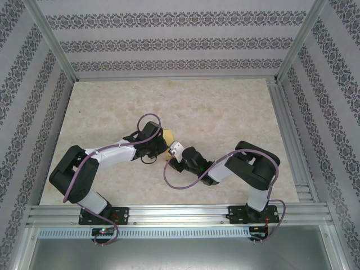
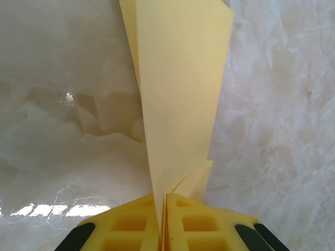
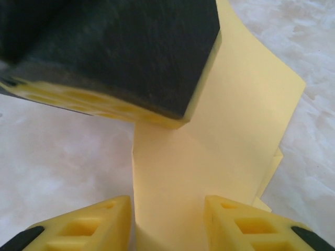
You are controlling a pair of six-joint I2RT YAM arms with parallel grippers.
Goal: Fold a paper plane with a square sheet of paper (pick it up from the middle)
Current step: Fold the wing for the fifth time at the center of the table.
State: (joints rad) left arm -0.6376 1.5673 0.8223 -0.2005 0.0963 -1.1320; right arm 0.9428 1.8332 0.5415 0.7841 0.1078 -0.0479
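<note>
The left gripper [image 2: 165, 201] is clenching its yellow fingers [image 2: 131, 225] on the narrow end of the yellow paper [image 2: 180, 94]. The paper is pointing straight away from them, widening, thin, smooth and layered. The right gripper [image 3: 167, 209] is standing parted astride it, above the glossy marbled table [image 2: 282, 104].

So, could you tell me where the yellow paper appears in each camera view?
Top external: the yellow paper is a small patch near the centre.
Left wrist: it runs up mid-frame from the shut left gripper to the top edge.
Right wrist: it spreads over centre and right, between the open jaws of the right gripper.
Shared landmark: the left gripper pinching it, the dark block upper left in the right wrist view.
</note>
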